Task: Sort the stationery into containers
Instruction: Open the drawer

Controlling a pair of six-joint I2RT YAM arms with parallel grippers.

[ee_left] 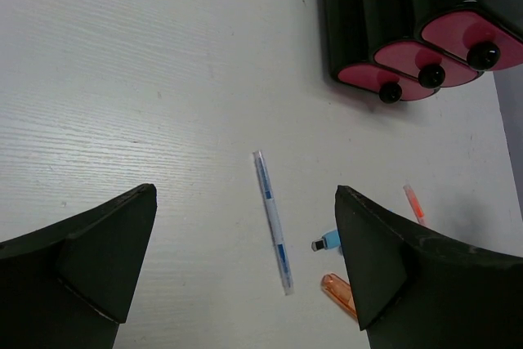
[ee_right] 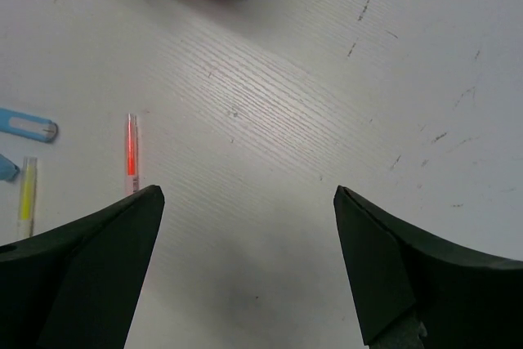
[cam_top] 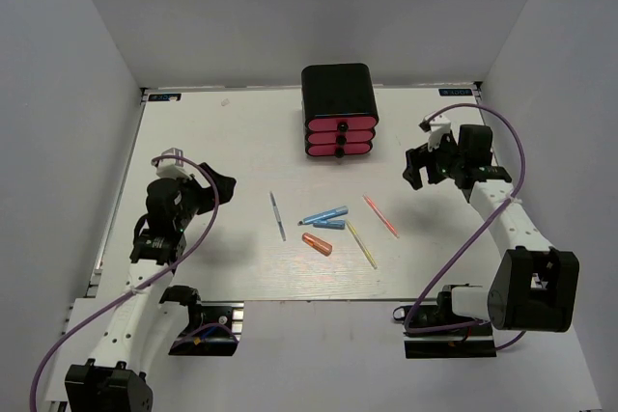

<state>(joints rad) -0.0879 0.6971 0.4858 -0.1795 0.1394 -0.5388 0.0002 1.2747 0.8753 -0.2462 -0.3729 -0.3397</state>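
The left jaws stand wide open and hold nothing, hovering over the left half of the table (cam_top: 241, 132). In the left wrist view the thin grey-blue pen (ee_left: 271, 233) lies flat on the table in the gap between the two fingers (ee_left: 98, 251), a little nearer the right-hand one and touching neither. Just beside that finger's inner edge sit a short blue piece (ee_left: 329, 241) and an orange capsule (ee_left: 337, 292), the latter partly hidden behind the finger.

The right jaws are also spread apart and empty, over the right side of the table, near the black cabinet (cam_top: 338, 89). From the right wrist view the red-pink stick (ee_right: 131, 153) lies ahead of the left-hand finger (ee_right: 90, 259), just outside the gap. The yellow stick (ee_right: 27, 194) and the blue marker (ee_right: 29, 124) lie farther out at the frame's left edge. Between these jaws there is only bare table.

From above, the loose stationery is gathered mid-table in front of the cabinet: pen (cam_top: 278, 216) at the left, then marker (cam_top: 324, 214), blue piece (cam_top: 329, 225), capsule (cam_top: 317, 244), yellow stick (cam_top: 361, 244) and red-pink stick (cam_top: 380, 216) at the right. None touches the cabinet. The three pink drawers (cam_top: 339, 137) are stacked in the cabinet at the far middle, all pushed in, their black knobs (ee_left: 432, 76) facing the arms.
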